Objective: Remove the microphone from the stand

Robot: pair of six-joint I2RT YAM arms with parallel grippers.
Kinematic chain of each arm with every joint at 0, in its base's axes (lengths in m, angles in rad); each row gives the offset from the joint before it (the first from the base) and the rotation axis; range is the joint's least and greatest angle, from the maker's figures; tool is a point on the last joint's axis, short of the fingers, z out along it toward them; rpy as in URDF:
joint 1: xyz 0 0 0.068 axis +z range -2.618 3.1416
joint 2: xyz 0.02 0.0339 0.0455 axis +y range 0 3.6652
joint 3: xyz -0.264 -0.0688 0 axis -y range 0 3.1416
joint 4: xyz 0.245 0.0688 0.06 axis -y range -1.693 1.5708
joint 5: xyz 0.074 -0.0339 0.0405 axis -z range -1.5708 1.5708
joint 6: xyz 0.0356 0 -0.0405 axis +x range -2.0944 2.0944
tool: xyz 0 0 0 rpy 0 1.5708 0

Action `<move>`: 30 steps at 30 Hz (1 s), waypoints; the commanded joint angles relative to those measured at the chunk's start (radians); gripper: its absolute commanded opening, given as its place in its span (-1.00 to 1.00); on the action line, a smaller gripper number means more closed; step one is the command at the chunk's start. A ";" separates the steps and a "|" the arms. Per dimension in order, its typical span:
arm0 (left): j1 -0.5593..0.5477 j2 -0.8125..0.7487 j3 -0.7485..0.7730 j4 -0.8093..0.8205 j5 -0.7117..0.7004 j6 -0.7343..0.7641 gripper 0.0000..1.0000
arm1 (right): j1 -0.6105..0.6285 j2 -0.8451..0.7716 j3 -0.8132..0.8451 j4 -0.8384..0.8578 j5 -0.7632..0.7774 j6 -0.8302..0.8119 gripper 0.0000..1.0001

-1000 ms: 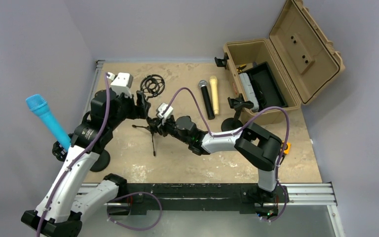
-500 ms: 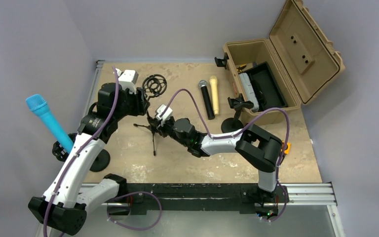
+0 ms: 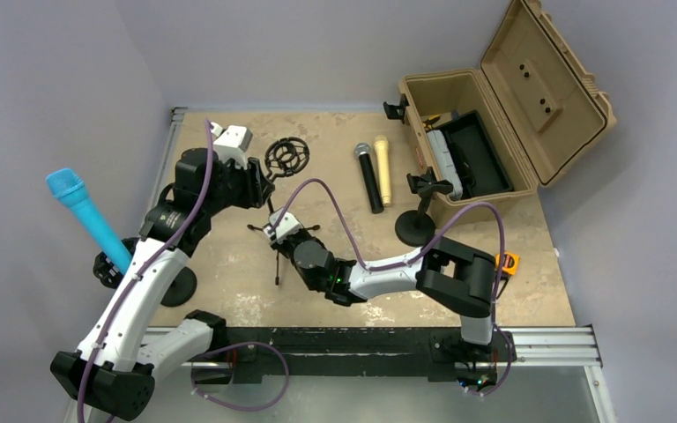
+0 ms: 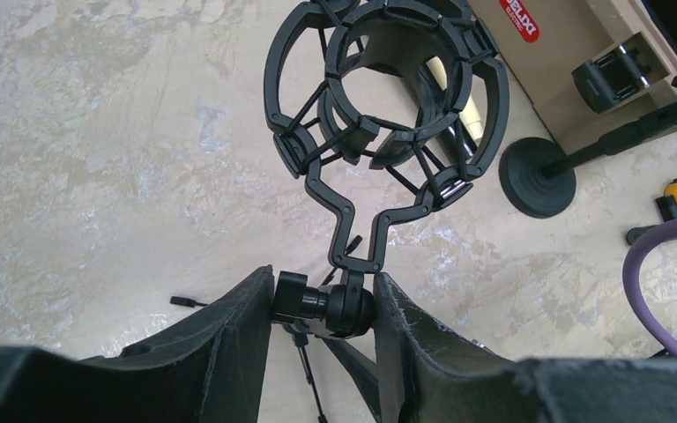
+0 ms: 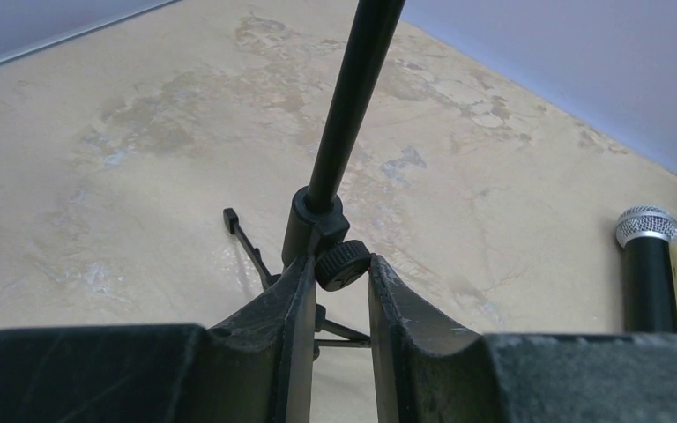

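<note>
As the right gripper (image 5: 335,275) braces the tripod stand (image 5: 353,88) by pinching its collar knob (image 5: 344,264), the left gripper (image 4: 322,310) clamps the shock-mount swivel (image 4: 324,302).

Microphones (image 3: 370,181) between stand (image 3: 275,260), left, and case (image 3: 538,88), right.

A robot lab: plain walls (image 3: 317,53), mounting rail (image 3: 551,342).

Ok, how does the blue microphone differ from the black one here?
The blue microphone sits tilted upward in a stand near the left edge of the table. The black microphone lies flat on the table beside a cream one. The blue one is blue all over, while the black one has a silver head. Both are handheld types.
</note>
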 commanded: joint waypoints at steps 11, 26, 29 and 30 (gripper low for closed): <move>0.006 -0.046 -0.056 0.055 0.058 0.004 -0.59 | -0.030 -0.139 -0.078 0.057 -0.258 0.208 0.31; -0.010 -0.055 -0.064 0.052 0.067 0.000 -0.60 | -0.316 -0.180 -0.115 0.033 -1.097 0.780 0.33; -0.014 -0.058 -0.067 0.052 0.062 0.004 -0.60 | -0.336 -0.138 -0.084 0.009 -1.152 0.789 0.27; -0.014 -0.056 -0.067 0.052 0.063 0.004 -0.60 | -0.338 -0.123 -0.069 -0.013 -1.151 0.790 0.24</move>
